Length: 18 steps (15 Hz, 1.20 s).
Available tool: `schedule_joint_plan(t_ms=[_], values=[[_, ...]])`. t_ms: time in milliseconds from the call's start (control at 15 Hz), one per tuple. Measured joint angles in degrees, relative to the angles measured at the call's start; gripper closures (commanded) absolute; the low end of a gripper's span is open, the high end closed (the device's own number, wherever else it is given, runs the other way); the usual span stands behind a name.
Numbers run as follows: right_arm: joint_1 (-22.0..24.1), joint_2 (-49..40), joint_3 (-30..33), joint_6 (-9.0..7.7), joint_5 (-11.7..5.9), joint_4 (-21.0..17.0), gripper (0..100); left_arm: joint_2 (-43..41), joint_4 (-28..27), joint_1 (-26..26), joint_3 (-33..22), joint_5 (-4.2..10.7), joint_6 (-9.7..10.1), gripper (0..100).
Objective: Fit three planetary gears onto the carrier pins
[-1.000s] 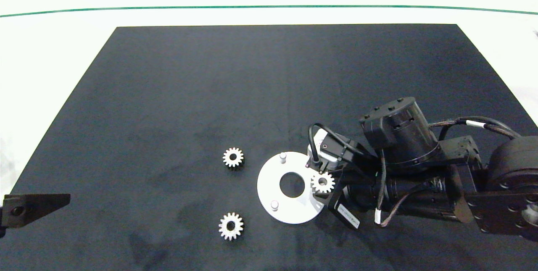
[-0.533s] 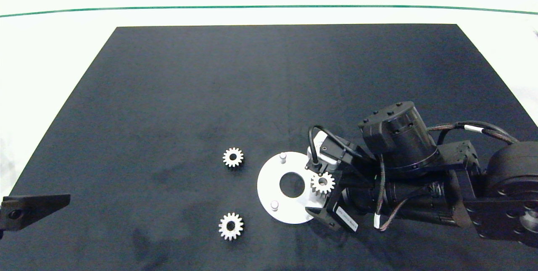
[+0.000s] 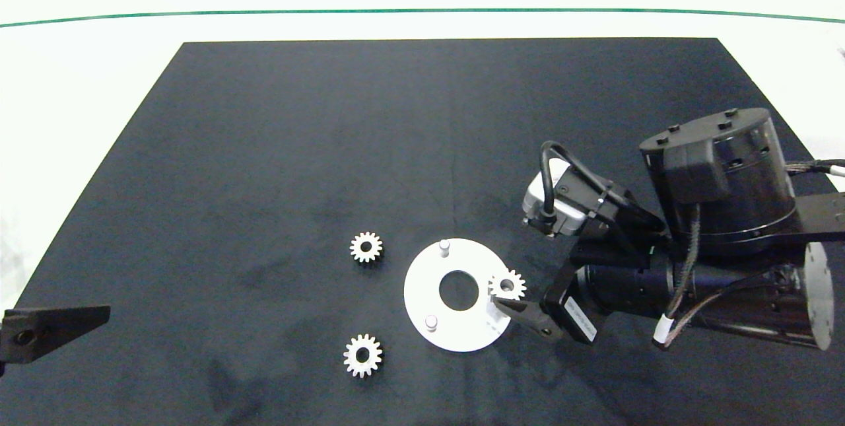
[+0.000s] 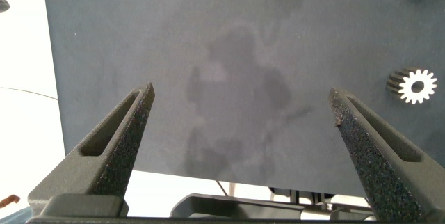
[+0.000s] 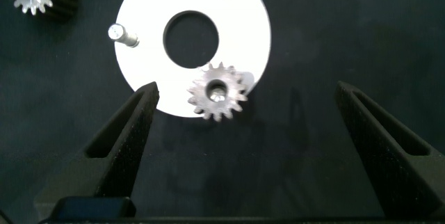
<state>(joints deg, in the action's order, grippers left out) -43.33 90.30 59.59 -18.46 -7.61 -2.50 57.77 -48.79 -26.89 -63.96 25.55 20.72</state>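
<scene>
now the right claw [image 5: 247, 106] gapes wide and empty beside the gear [image 5: 217, 92] seated on its pin.

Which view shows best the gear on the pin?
The right wrist view: the gear sits centred on its pin, between open fingers. The head view shows it smaller, beside the right gripper. The left wrist view misses it.

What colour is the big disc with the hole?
White; the disc shows best in the right wrist view, against the black mat.

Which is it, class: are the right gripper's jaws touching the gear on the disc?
Apart. The right wrist view shows the right gripper open, dark gaps either side of the gear.
</scene>
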Motion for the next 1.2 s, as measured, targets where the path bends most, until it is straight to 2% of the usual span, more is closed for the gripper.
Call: schedule_joint_plan(t_ms=[333, 1067, 1200], values=[[4.0, -1.4, 0.0, -0.15, 0.17, 0.0, 0, -0.5, 0.0, 0.1, 0.1, 0.00, 0.02, 0], [5.3, -1.4, -3.6, -0.33, -0.05, -0.3, 0, -0.8, -0.1, 0.1, 0.3, 0.02, 0.05, 0], [6.0, -1.3, -3.7, -0.80, -0.05, -0.2, 0, -1.0, -0.1, 0.1, 0.5, -0.01, 0.00, 0]])
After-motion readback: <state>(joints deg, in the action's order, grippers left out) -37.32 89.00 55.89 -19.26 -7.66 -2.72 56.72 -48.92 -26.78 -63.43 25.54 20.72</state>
